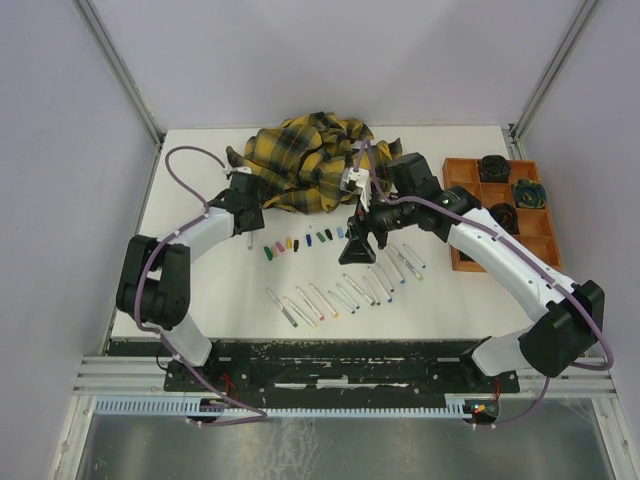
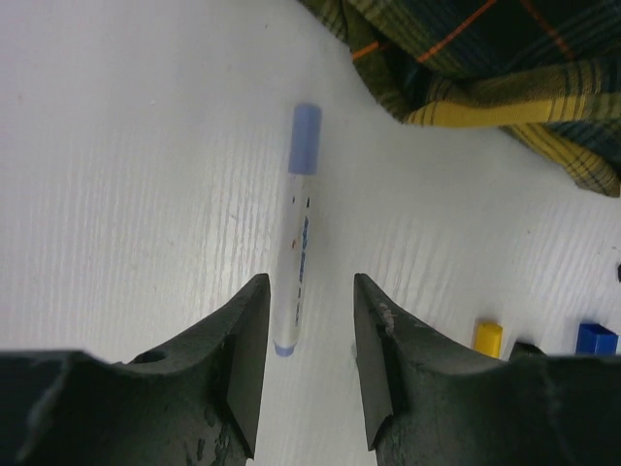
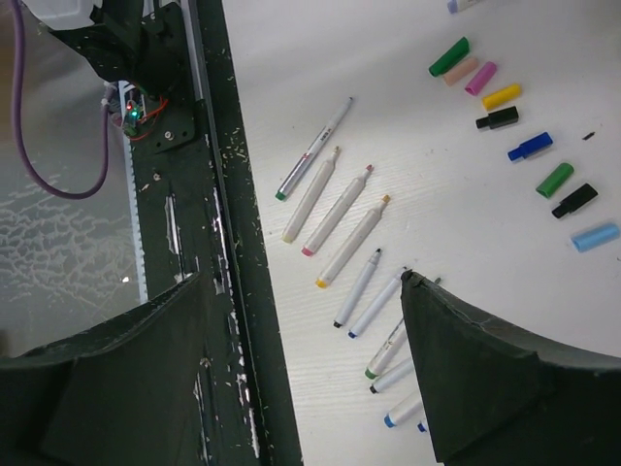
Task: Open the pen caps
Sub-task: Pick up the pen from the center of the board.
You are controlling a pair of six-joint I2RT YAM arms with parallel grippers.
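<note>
A white pen (image 2: 296, 243) with a pale blue cap (image 2: 305, 139) still on it lies on the table. Its rear end sits below the fingertips of my left gripper (image 2: 310, 286), whose jaws stand partly open above it with a gap on the right side. From above, that left gripper (image 1: 247, 228) is left of a row of loose pen caps (image 1: 300, 243). The same caps (image 3: 502, 96) in green, pink, yellow, black and blue show in the right wrist view, with several uncapped pens (image 3: 352, 241) below them. My right gripper (image 3: 303, 291) hangs wide open and empty above the pens (image 1: 345, 295).
A yellow-and-black plaid cloth (image 1: 310, 165) is bunched at the back of the table, close to the left gripper (image 2: 485, 68). An orange compartment tray (image 1: 462, 215) with dark items stands at the right. A black rail (image 1: 340, 355) runs along the near table edge.
</note>
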